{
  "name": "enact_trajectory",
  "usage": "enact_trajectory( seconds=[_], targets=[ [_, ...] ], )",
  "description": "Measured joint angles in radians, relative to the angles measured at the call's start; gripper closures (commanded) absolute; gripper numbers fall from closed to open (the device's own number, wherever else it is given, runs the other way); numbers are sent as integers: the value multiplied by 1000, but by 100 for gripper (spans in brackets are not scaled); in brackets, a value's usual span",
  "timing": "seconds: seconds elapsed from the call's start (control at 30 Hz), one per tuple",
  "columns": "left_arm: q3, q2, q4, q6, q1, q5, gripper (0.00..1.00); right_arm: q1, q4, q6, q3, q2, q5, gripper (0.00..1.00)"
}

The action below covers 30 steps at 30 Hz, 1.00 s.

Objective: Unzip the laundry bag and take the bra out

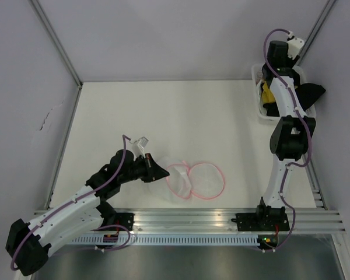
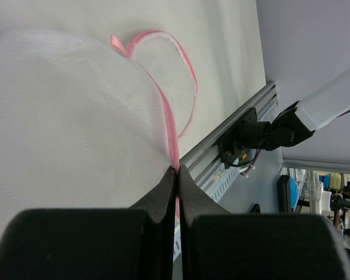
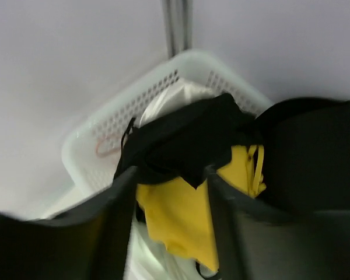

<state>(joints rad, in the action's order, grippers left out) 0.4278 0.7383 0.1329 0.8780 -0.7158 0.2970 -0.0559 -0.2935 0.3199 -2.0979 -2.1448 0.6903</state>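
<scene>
The bra (image 3: 175, 224), a black garment, is seen in the white basket (image 3: 105, 125) on top of a yellow cloth, straight ahead of the right gripper (image 3: 170, 175), whose jaws stand apart with nothing pinched. The left gripper (image 2: 177, 173) is clamped on the pink zipper trim of the laundry bag (image 2: 76, 116), spread unzipped at lower centre of the overhead frame. The right arm is judged nearer the bra; its jaw gap is shown only by its wrist view.
</scene>
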Motion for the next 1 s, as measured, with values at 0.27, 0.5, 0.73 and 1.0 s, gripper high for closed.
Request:
enact_trajectory(
  seconds=[0.27,0.5,0.73,1.0],
  targets=[
    [-6,0,-1,0,0,0,98,75,-67,-19,136,110,-146,17],
    [-21,-3,-19,0,0,-4,98,317,-29,-8,525,587,-372,2],
    [-36,-47,-32,0,0,-8,98,559,-37,85,1023,938,-399,5],
    [-75,-67,-33,1,0,-17,98,981,-291,402,1380,1080,-188,11]
  ],
)
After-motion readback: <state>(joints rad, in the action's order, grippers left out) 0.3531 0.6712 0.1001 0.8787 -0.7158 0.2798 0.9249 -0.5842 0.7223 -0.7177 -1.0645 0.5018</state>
